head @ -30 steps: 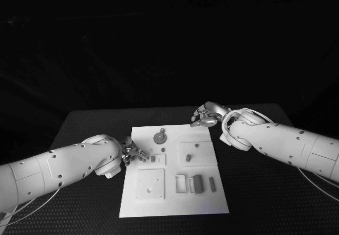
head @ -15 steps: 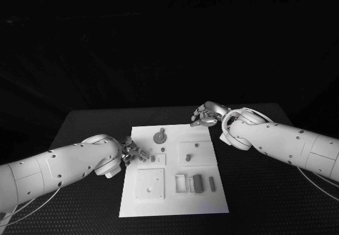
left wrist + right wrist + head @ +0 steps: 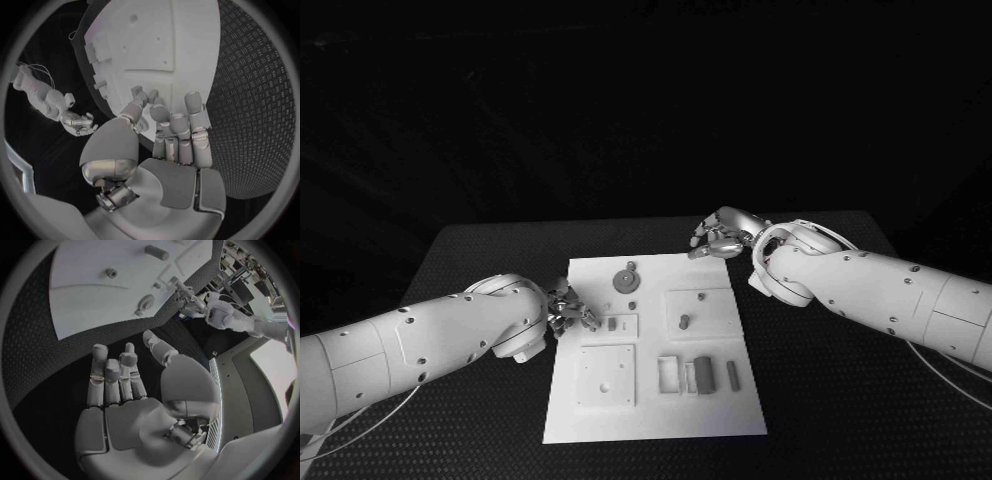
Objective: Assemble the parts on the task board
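Board [image 3: 655, 400] lies mid-table with parts [image 3: 702, 372] on it. Left hand [image 3: 571, 312] pinches a small part [image 3: 139, 92] at its left edge; right hand [image 3: 717, 238] hovers empty, fingers apart, off its far right corner.

Parts [image 3: 689, 374] on task board [image 3: 656, 420] (mid-table [image 3: 848, 400])

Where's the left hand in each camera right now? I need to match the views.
Head view: left hand at the task board's left edge.
Left wrist view: it rises mid-picture, fingers over the board.
Right wrist view: small, beyond the board.
Shared landmark: the board.
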Controlling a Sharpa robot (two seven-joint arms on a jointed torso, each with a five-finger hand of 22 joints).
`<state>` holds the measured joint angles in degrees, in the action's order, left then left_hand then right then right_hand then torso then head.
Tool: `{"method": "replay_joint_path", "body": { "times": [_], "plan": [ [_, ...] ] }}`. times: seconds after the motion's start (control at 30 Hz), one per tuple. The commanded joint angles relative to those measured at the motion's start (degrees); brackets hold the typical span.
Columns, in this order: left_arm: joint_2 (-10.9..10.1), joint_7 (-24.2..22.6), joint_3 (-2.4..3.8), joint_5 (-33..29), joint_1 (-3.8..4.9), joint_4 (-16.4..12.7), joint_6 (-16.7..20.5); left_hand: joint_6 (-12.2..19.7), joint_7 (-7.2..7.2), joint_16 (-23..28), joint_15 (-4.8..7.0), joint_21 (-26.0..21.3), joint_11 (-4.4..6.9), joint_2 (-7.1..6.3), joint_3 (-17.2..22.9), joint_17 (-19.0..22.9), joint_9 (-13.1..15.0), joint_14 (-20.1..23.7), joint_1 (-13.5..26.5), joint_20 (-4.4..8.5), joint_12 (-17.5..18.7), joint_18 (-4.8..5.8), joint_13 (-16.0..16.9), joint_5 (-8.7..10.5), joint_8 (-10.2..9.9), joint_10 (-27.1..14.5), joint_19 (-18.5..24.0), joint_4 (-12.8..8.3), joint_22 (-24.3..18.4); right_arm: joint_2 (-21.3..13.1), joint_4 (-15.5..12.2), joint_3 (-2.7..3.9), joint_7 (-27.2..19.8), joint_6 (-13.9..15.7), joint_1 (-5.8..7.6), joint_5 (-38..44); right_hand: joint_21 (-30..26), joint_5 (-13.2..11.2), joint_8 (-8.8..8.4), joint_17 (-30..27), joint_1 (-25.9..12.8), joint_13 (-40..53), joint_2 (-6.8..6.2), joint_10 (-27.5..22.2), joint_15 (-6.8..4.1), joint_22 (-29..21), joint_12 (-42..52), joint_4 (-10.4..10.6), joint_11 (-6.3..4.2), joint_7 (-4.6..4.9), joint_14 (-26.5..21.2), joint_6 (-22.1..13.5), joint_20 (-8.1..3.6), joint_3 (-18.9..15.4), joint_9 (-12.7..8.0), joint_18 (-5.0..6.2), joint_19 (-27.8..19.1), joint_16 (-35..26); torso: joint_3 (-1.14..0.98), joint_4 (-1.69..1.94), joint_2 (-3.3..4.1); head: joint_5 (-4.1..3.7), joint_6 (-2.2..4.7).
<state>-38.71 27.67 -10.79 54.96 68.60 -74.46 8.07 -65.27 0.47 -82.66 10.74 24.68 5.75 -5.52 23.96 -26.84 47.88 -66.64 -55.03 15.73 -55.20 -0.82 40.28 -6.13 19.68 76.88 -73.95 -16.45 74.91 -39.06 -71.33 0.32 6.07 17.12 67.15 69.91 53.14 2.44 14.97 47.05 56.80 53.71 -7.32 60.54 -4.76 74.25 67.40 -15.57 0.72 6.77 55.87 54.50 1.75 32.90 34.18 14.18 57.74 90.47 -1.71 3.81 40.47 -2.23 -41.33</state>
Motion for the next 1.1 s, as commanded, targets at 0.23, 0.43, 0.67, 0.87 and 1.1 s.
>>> {"method": "replay_joint_path", "body": {
  "times": [0.23, 0.43, 0.67, 0.87, 1.1],
  "plan": [
    [0.2, -1.4, 0.06, 0.1, 0.02, -0.1, -0.5, -0.5, 0.16, -0.3, 0.29, 0.1, -0.03, 0.69, -0.8, -0.1, 0.2, 0.1, -2.7, -0.09, -0.2, 0.81, 0.0, 0.91, -0.3, -0.1, 0.0, -0.2, 1.2, 0.0, 0.0, 0.03, -0.5, -0.5, -0.02, 0.1, -0.1, 0.3, -0.21, -0.1, -0.7, -0.1, -0.03, -0.3, -0.42, -0.1, 0.2, 0.0, -0.06, 0.27, 0.0, 0.0, 0.0, 0.2, 0.1, 0.82, -0.5, 0.2, -0.01, 0.0, -0.01, -0.03, -0.01],
    [0.2, -1.7, 0.06, -1.8, 0.02, 0.0, 0.1, -0.5, 0.19, -0.2, 0.28, 0.0, -0.05, -0.45, -3.4, -0.1, 0.3, 0.1, 1.4, -0.24, -0.2, 0.75, -0.1, 2.76, -0.5, -0.2, 0.0, 1.0, 1.0, 0.0, -0.1, 0.03, -0.5, -0.5, -0.02, 0.1, -0.1, 0.3, -0.21, -0.1, -0.7, -0.1, -0.03, -0.3, -0.42, -0.1, 0.2, 0.0, -0.06, 0.27, 0.0, 0.0, 0.0, 0.2, 0.1, 0.82, -0.6, 0.2, 0.0, 0.02, -0.04, -0.03, 0.01],
    [-0.1, -1.7, 0.08, -3.4, 0.02, 0.4, 1.8, -0.2, 0.06, -0.1, 0.62, -0.5, 0.1, -2.54, -7.5, -0.1, 0.4, 0.3, 8.4, 0.06, -0.2, 0.6, -0.2, 3.36, -0.9, -0.4, 0.0, 2.0, 0.8, 0.0, -0.1, 0.03, -0.5, -0.5, -0.02, 0.1, -0.1, 0.3, -0.22, -0.1, -0.7, -0.1, -0.05, -0.3, -0.42, -0.1, 0.2, 0.0, -0.06, 0.27, 0.0, 0.0, -0.01, 0.2, 0.1, 0.82, -0.6, 0.2, -0.04, -0.02, -0.05, -0.01, 0.07],
    [-0.2, -1.8, 0.18, -3.9, 0.03, 0.5, 2.4, 0.0, -0.11, -0.2, 0.88, -0.9, 0.27, -4.66, -7.4, -0.2, 0.7, 0.4, 11.8, 0.29, -0.2, 0.26, -0.1, 3.35, -0.9, -0.4, -0.2, 3.9, 0.6, 0.0, 0.0, 0.02, -0.5, -0.5, -0.02, 0.1, -0.1, 0.3, -0.23, -0.1, -0.7, -0.1, -0.06, -0.3, -0.42, -0.1, 0.2, 0.0, -0.06, 0.27, 0.0, -0.1, -0.01, 0.2, 0.1, 0.82, -0.6, 0.2, -0.05, -0.02, -0.01, -0.01, 0.12],
    [-0.6, -2.8, 1.24, -4.1, 0.01, 0.5, 3.9, 0.3, -0.04, -0.2, 0.98, -1.1, 0.23, -4.96, -5.8, -0.2, 1.0, 0.6, 12.2, 0.21, -0.2, 0.2, 0.0, 3.34, -1.0, -0.7, -0.3, 4.6, 0.6, 0.0, 0.0, 0.02, -0.6, -0.4, -0.02, 0.1, -0.1, 0.3, -0.23, -0.1, -0.6, -0.1, -0.07, -0.3, -0.42, -0.1, 0.2, 0.0, -0.06, 0.27, 0.0, -0.1, -0.01, 0.2, 0.1, 0.82, -0.6, 0.2, -0.04, -0.06, 0.0, -0.06, 0.25]
  ]
}}
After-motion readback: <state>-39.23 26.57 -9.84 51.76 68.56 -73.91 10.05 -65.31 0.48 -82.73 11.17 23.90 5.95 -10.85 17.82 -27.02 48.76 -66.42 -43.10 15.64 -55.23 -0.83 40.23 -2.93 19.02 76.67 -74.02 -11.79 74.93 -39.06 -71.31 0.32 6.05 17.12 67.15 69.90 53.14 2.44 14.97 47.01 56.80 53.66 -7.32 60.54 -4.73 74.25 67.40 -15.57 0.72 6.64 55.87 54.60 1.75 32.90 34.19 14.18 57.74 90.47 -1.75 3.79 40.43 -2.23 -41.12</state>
